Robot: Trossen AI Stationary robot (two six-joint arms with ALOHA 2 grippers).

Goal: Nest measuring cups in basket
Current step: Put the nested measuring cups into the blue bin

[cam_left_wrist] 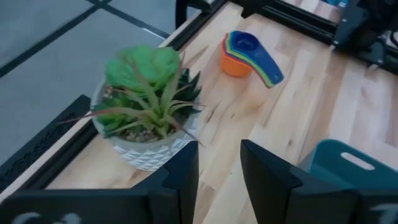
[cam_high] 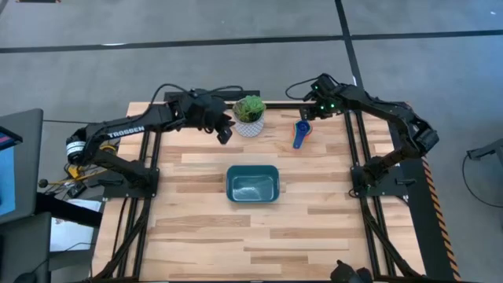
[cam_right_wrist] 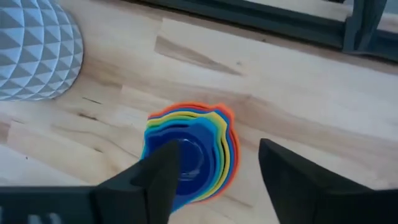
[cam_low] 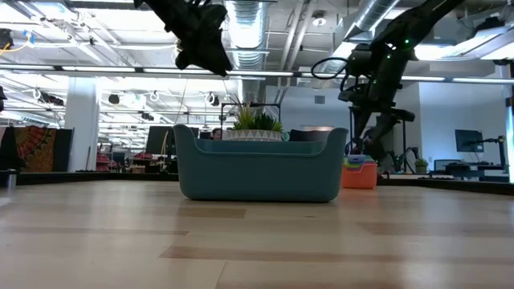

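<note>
From above, the right gripper (cam_high: 308, 115) hangs just over the stacked cups (cam_high: 300, 132), which sit nested together on the table (cam_high: 330, 236) near its far edge, beside the potted plant (cam_high: 250, 115). The basket (cam_high: 252, 183) lies well apart from that gripper, toward the table's middle and empty. The left gripper (cam_high: 225, 130) waits on the plant's other side. I judge the step to be the reach for the stack, nothing lifted yet.

At table height, the cups (cam_low: 359, 172) stand below the right gripper (cam_low: 377, 132), behind the basket (cam_low: 257, 167); bare board lies between them, so the carry looks unobstructed.

The left wrist view shows its fingers (cam_left_wrist: 180, 177) slightly parted, holding nothing, the plant (cam_left_wrist: 146, 106) just ahead.

The right wrist view shows its fingers (cam_right_wrist: 158, 171) spread wide, straddling the cups (cam_right_wrist: 189, 152) without touching. Next it likely must descend and close on the bowls' rim or handles; the plant pot (cam_right_wrist: 37, 53) and table rail sit nearby, leaving limited side room.
</note>
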